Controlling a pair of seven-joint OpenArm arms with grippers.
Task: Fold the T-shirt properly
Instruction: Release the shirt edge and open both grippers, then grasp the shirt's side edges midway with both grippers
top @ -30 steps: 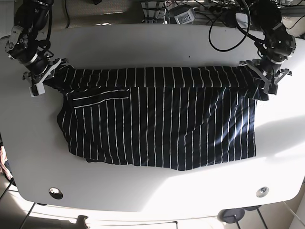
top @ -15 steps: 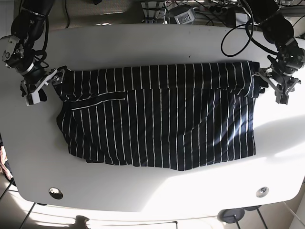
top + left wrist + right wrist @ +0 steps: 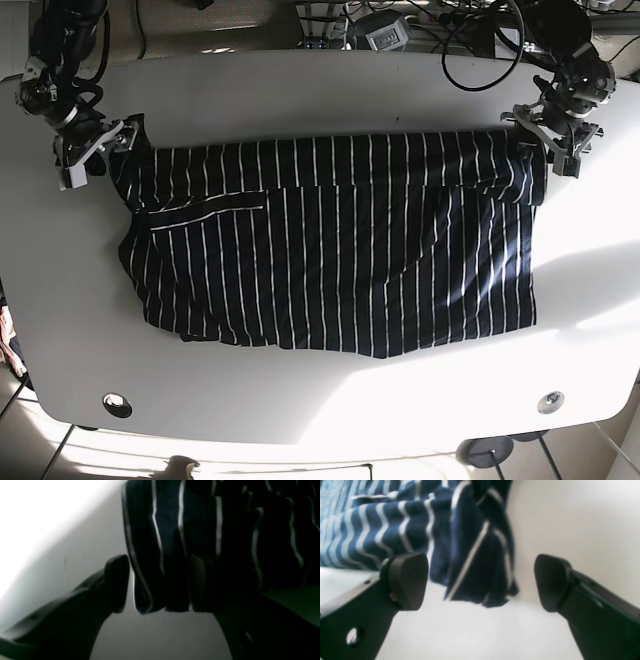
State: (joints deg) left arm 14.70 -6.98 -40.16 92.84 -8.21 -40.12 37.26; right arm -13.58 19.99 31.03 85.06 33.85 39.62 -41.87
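Observation:
A dark navy T-shirt (image 3: 340, 250) with thin white stripes lies spread on the white table (image 3: 300, 90), its top edge folded over into a band. My right gripper (image 3: 85, 158) is at the shirt's upper left corner. In the right wrist view it (image 3: 480, 582) is wide open, with the bunched corner (image 3: 480, 567) lying between the fingers and touching neither. My left gripper (image 3: 558, 148) is at the upper right corner. In the left wrist view it (image 3: 160, 585) stands partly open around a hanging bunch of cloth (image 3: 170, 530), with a small gap at one finger (image 3: 117, 580).
Cables and devices (image 3: 400, 30) crowd the table's back edge. Two round holes (image 3: 117, 404) (image 3: 550, 402) sit near the front corners. Bright sunlight falls on the right side of the table (image 3: 590, 290).
Both grippers opened and came down beside the shirt's top corners. The folded top band now lies flatter and higher than a second ago.

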